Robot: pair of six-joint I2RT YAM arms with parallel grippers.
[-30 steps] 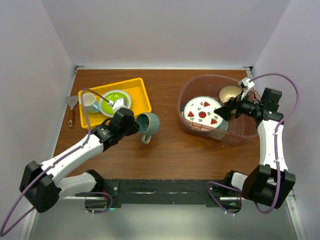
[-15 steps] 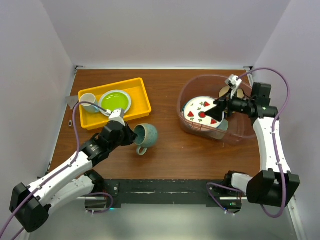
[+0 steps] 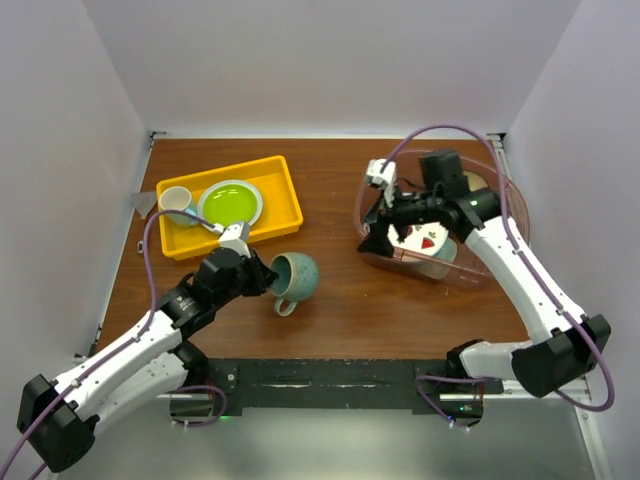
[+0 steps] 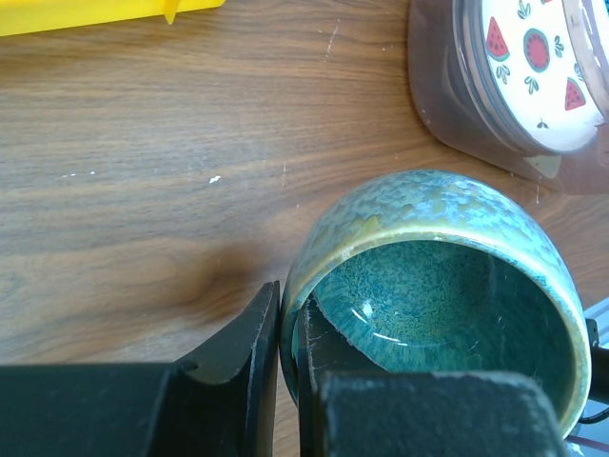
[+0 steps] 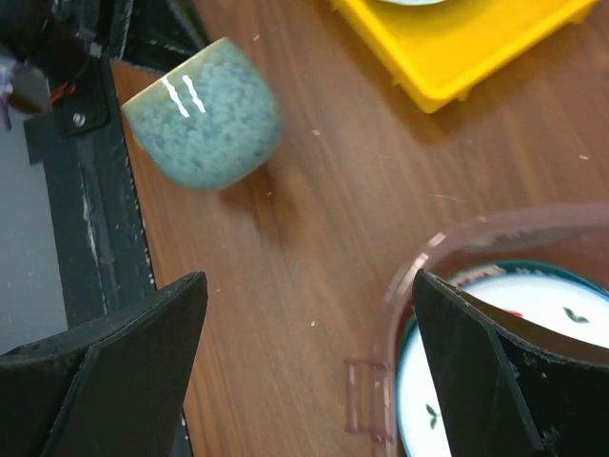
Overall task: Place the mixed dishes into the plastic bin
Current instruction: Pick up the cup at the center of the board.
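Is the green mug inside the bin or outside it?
Outside. The mug is well to the left of the bin, apart from its wall, with its rim pinched by the left gripper.

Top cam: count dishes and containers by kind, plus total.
Mugs/cups: 2 (grey-green mug, white cup)
Plates: 2 (green plate, watermelon plate)
Bowls: 1 (bowl in the bin)
Containers: 2 (yellow tray, plastic bin)
Total: 7. The right arm covers part of the bin, so there may be more inside.
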